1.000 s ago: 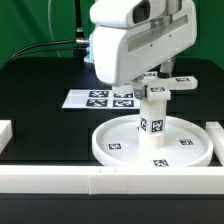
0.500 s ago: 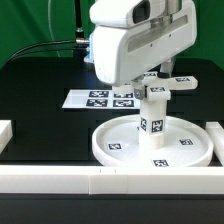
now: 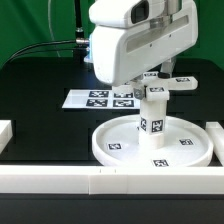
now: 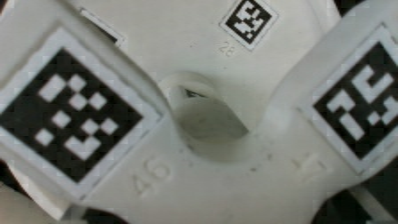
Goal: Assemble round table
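The large round disc lies flat near the front rail. The short cylinder leg stands upright on its middle. The flat cross-shaped piece sits level on top of the leg, with one arm sticking out to the exterior view's right. My gripper comes straight down onto it from above and is shut on the cross-shaped piece. The white hand hides most of the fingers. In the wrist view the cross-shaped piece fills the picture, showing its tags and the leg below between two arms. My fingertips are hidden there.
The marker board lies on the black table behind the disc. A long white rail runs along the front. Short rail ends stand at the exterior view's left and right.
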Controlling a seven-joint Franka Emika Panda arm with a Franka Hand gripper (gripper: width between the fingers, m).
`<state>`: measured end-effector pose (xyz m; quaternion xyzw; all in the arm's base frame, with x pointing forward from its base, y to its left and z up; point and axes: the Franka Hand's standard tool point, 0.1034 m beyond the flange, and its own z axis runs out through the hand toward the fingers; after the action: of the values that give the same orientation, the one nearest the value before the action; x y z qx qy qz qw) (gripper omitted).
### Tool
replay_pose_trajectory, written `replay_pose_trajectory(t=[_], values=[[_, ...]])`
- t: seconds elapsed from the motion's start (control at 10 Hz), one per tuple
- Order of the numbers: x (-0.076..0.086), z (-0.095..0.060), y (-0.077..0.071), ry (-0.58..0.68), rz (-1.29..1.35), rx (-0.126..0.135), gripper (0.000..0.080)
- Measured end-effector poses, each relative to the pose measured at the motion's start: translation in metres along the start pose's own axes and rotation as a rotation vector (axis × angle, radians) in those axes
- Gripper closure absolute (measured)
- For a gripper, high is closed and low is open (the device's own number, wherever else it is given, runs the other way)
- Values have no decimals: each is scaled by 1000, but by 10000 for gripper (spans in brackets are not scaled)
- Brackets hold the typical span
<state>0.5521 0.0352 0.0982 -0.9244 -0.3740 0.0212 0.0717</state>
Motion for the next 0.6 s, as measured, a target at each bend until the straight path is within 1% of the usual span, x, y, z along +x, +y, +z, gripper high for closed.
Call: replay_pose_trajectory(t=[0.2,0.4,0.6], values=[[-1,1,0,10,236,-8,347],[0,1,-2,14,500,-8,347],[1,2,-3,23,760,4,347]])
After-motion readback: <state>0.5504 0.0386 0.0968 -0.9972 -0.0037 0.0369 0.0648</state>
